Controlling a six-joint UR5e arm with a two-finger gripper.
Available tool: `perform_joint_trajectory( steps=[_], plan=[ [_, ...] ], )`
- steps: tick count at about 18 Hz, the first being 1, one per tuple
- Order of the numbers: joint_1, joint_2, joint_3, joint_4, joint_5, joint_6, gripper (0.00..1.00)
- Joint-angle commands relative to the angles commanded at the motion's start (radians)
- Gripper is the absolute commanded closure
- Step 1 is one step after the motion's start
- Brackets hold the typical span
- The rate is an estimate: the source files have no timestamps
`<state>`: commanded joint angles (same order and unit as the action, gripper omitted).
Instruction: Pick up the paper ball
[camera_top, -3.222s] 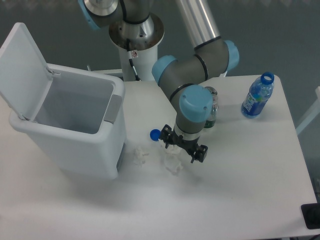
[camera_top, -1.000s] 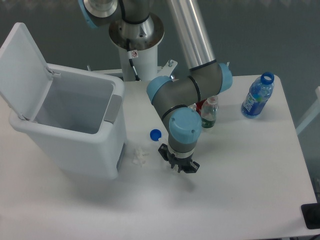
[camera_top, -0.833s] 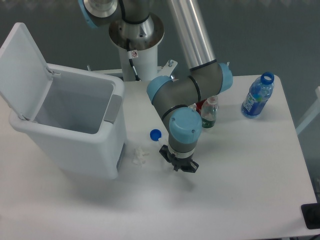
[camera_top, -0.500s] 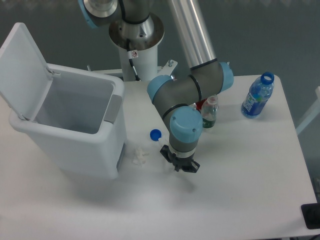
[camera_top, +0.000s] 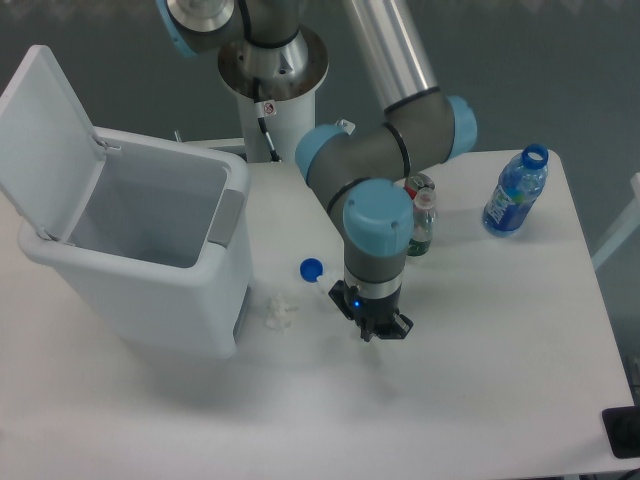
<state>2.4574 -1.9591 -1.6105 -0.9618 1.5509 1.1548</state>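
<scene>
The arm is reaching down over the middle of the white counter (camera_top: 480, 380), its blue-capped wrist pointing straight at the surface. The gripper (camera_top: 378, 328) is hanging just above the counter, and the jaws are drawn in narrow together — whether they are pinching anything I cannot tell, since the wrist is covering the space between them. The paper ball is not showing anywhere on the bare counter; if it is between the jaws, it is hidden there.

A smaller crumpled white wad (camera_top: 279, 311) is lying on the counter to the left of the gripper, just beside the front corner of the white bin (camera_top: 190, 310). The bin is standing at the left edge with its lid (camera_top: 45, 130) tipped up and open. A blue bottle cap (camera_top: 311, 268) is resting on the counter between the bin and the arm, near the gripper but apart from it.

Behind the arm's wrist a small clear bottle (camera_top: 421, 225) is standing upright, partly hidden — a second, blue-labelled bottle (camera_top: 515, 193) with a blue cap is standing well apart at the far right corner.
</scene>
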Motion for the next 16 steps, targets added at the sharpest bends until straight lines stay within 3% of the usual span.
perform_joint_trajectory(
  steps=[3,6,11,16],
  plan=[
    [0.014,0.075,-0.026,-0.014,-0.027,0.071,1.0],
    [0.058,0.132,-0.038,-0.063,-0.083,0.127,1.0],
    [0.107,0.18,-0.034,-0.144,-0.098,0.197,1.0],
    [0.109,0.184,-0.028,-0.15,-0.115,0.195,1.0]
  ],
)
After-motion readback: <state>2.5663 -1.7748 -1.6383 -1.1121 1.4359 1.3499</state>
